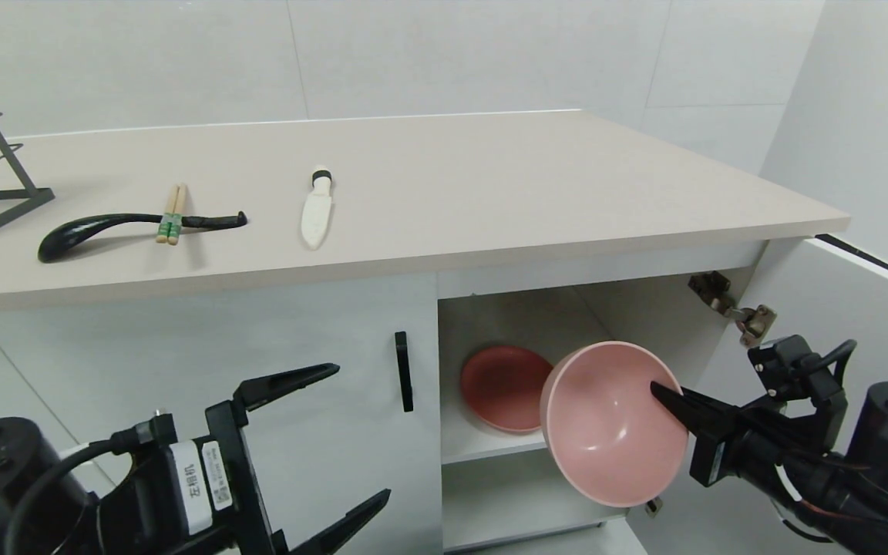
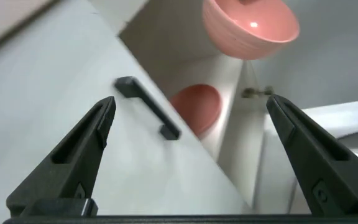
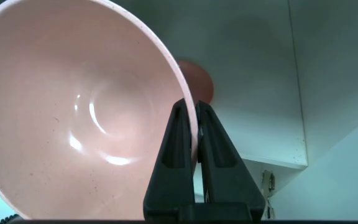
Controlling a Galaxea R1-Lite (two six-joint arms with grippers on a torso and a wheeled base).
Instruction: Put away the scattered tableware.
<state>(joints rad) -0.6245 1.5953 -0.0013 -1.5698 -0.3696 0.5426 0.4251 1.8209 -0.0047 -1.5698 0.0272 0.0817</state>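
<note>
Right gripper (image 1: 660, 390): clamped on bowl (image 1: 606, 428) rim, before open cabinet (image 1: 644, 308).
Left gripper (image 1: 362, 432): spread wide, empty.
Plate (image 1: 502, 385): on cabinet shelf.

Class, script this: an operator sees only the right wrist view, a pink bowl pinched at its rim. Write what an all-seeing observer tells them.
Operator: Besides my pink bowl, what tableware is out?
Observer: On the counter, a black ladle with chopsticks across its handle, and a white utensil.
Operator: Where is the left tool?
Observer: The left tool is open, low before the closed cabinet door.
</note>
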